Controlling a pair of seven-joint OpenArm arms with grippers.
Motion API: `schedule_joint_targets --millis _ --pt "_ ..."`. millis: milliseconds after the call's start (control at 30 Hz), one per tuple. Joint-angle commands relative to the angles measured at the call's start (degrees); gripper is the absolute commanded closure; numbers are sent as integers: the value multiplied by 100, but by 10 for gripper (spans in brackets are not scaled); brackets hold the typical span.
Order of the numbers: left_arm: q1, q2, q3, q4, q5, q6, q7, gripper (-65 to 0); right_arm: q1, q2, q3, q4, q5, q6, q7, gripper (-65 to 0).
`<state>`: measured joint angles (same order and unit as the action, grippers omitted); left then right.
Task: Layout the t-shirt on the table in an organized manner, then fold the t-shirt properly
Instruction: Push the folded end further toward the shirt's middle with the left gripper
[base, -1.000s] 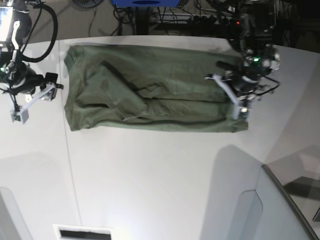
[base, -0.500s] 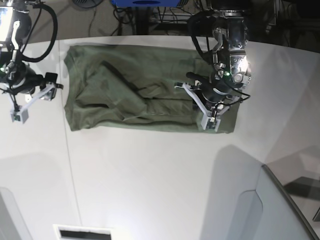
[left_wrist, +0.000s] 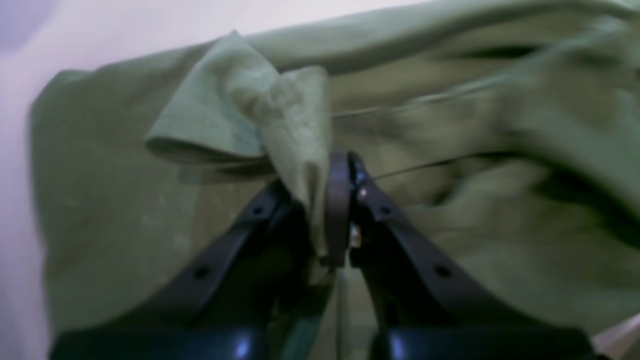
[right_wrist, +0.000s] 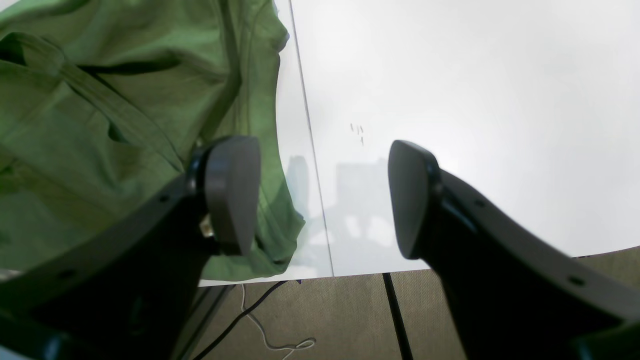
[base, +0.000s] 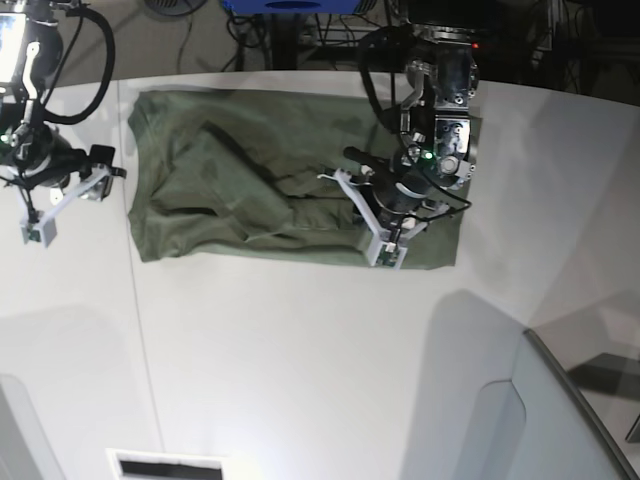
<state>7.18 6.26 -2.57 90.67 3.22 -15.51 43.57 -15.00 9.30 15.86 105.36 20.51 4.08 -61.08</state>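
The olive-green t-shirt (base: 220, 190) lies lengthwise across the far part of the white table (base: 300, 360), with wrinkles and a fold at its middle. My left gripper (base: 383, 250) is over the shirt's right part, near its front edge. In the left wrist view it (left_wrist: 330, 200) is shut on a bunched fold of the shirt (left_wrist: 240, 115), lifted above the cloth beneath. My right gripper (base: 40, 225) is open and empty over bare table, left of the shirt. In the right wrist view it (right_wrist: 320, 200) is open with the shirt's edge (right_wrist: 100, 125) beside one finger.
A grey raised panel (base: 560, 420) stands at the front right. A thin dark seam line (base: 140, 330) runs across the table near the shirt's left end. A white slotted part (base: 165, 465) sits at the front edge. Cables and floor (right_wrist: 280, 320) lie beyond the table edge.
My left gripper has moved leftward across the shirt, shut on cloth, drawing the shirt's right end inward over the rest. The right arm has not moved.
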Motion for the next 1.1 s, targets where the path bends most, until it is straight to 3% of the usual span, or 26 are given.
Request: schedule_joint_targets --millis 0,433,800,867,967,1067 --pt "-72 20 24 80 -2 -10 -98 0 37 59 19 79 1 36 55 -381" --pt "-230 29 50 -245 -37 -10 -89 0 37 59 19 79 1 36 73 -381" --pt "-230 20 586 -245 -37 -10 -89 -8 37 59 19 79 1 36 55 -383" --pt "-230 20 674 -201 -2 -10 -89 -178 37 59 19 79 1 36 55 -383" --pt "-230 20 674 -193 -2 -10 -89 -382 37 59 19 79 1 36 55 -383" --pt "-274 20 754 -184 -37 -10 -89 -495 37 59 10 79 1 36 55 -383"
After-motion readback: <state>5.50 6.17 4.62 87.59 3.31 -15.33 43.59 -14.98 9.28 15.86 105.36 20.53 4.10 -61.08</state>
